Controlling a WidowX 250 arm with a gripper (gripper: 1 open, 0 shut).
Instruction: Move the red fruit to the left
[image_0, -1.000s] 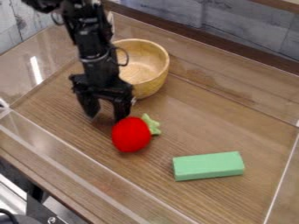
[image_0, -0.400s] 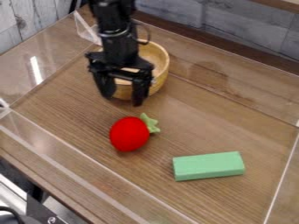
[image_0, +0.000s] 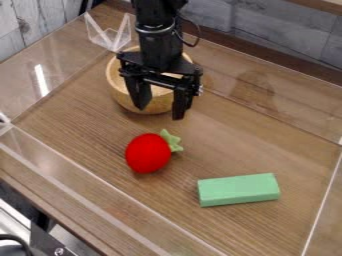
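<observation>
1. Near the middle of the worktop (image_0: 74, 155), a bit toward the bottom of the view, sits the red fruit (image_0: 148, 155). It is round and bright red.
2. The green leafy top (image_0: 174, 143) of the fruit pokes out on its upper right side, so the fruit is lying tipped over.
3. Above the fruit in the view are the black jaws (image_0: 160, 103). Their two fingers are spread apart, one on the left and one on the right, and they point down. They are open and have hold of nothing. The fruit is outside them, clear of the tips.
4. The black robot arm (image_0: 158, 42) comes in from the top of the view. It hides part of what is behind it.
5. Behind the arm and the jaws is the wooden bowl (image_0: 119, 70). It is round and light brown, and much bigger than the fruit. Some of it shows past the arm on both sides. I cannot tell if the jaws touch it.
6. Down to the right of the fruit lies the green rectangular block (image_0: 238, 190). It is flat and pale green, and a little tilted. It is well apart from the bowl, and it does not touch the fruit.
</observation>
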